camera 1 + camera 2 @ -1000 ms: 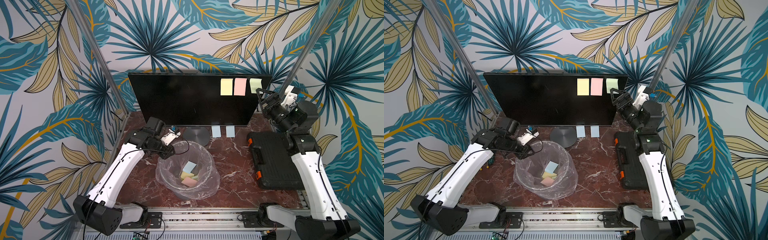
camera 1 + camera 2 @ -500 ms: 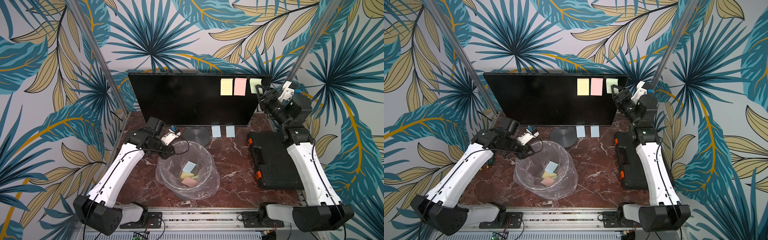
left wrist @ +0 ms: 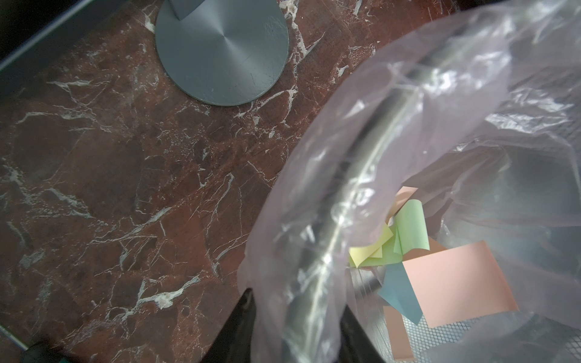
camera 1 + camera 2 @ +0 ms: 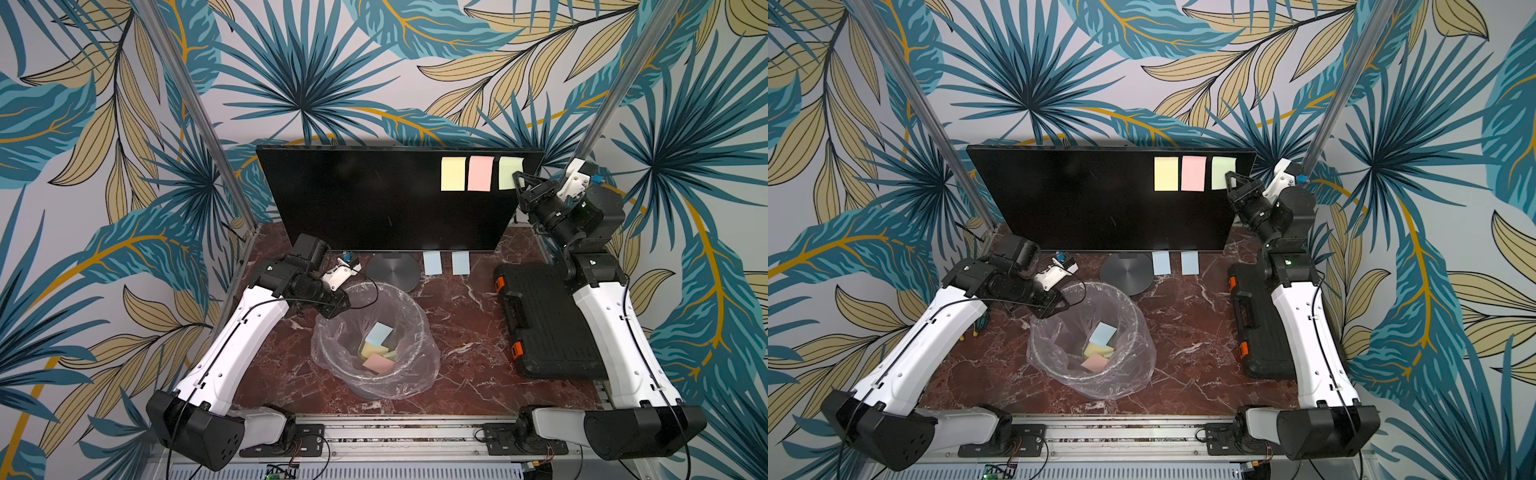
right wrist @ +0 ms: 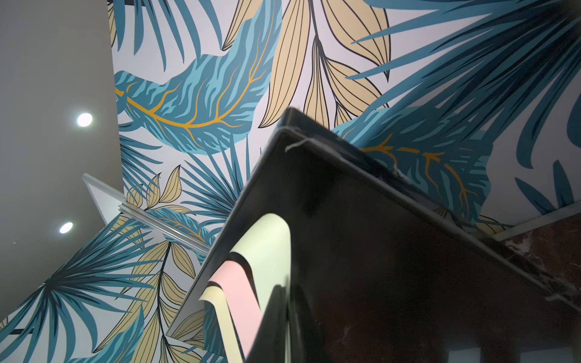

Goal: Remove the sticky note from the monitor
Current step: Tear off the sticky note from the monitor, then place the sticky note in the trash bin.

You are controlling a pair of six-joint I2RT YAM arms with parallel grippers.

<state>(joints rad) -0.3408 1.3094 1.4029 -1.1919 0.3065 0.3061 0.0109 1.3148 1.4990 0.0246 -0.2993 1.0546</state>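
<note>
The monitor (image 4: 374, 199) stands dark at the back of the table. Three sticky notes sit in a row on its upper right: yellow (image 4: 452, 173), pink (image 4: 481, 173) and green (image 4: 508, 170). My right gripper (image 4: 517, 176) is raised to the green sticky note's lower right edge. In the right wrist view its jaws (image 5: 287, 292) are shut on that edge of the green note (image 5: 270, 251), which is still stuck to the screen. My left gripper (image 4: 338, 305) is shut on the rim of the bag-lined bin (image 3: 361, 176), one finger on each side.
The bin (image 4: 415, 316) holds several loose notes in mid-table. A black ribbed case (image 4: 548, 320) lies on the right under my right arm. The monitor's round grey base (image 4: 392, 270) and two light blue notes (image 4: 432, 262) are below the screen.
My right gripper has risen to the green note and closed on its edge. The left arm has not moved.
</note>
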